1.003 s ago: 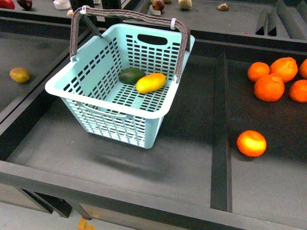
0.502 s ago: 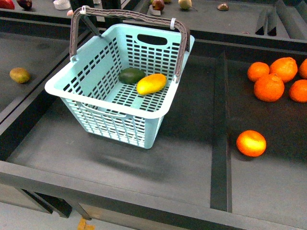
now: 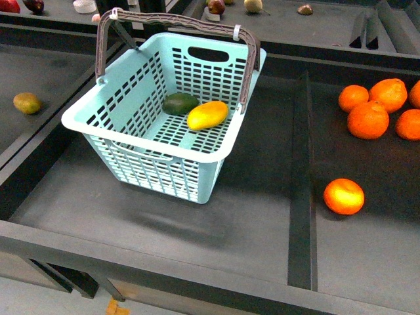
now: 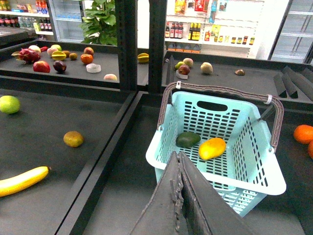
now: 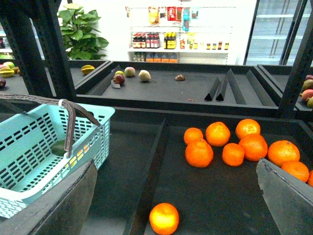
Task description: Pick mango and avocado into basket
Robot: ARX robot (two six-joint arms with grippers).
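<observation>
The teal basket (image 3: 197,187) stands in the middle shelf bay, its brown handles upright. Inside it the yellow mango (image 3: 207,114) lies beside the dark green avocado (image 3: 179,103), the two touching. The left wrist view shows the same basket (image 4: 254,181) with the mango (image 4: 212,148) and avocado (image 4: 188,139) in it, and my left gripper (image 4: 180,155) shut and empty, held back from the basket's near rim. My right gripper (image 5: 176,196) is open and empty over the bay of oranges, with the basket (image 5: 29,147) off to one side. Neither arm shows in the front view.
Several oranges (image 3: 369,118) lie in the right bay, one orange (image 3: 344,196) apart near the front. A raised divider (image 3: 302,184) separates the bays. A small brownish-green fruit (image 3: 27,102) lies in the left bay. A banana (image 4: 22,180) lies there too, and other fruit lie on the far shelves.
</observation>
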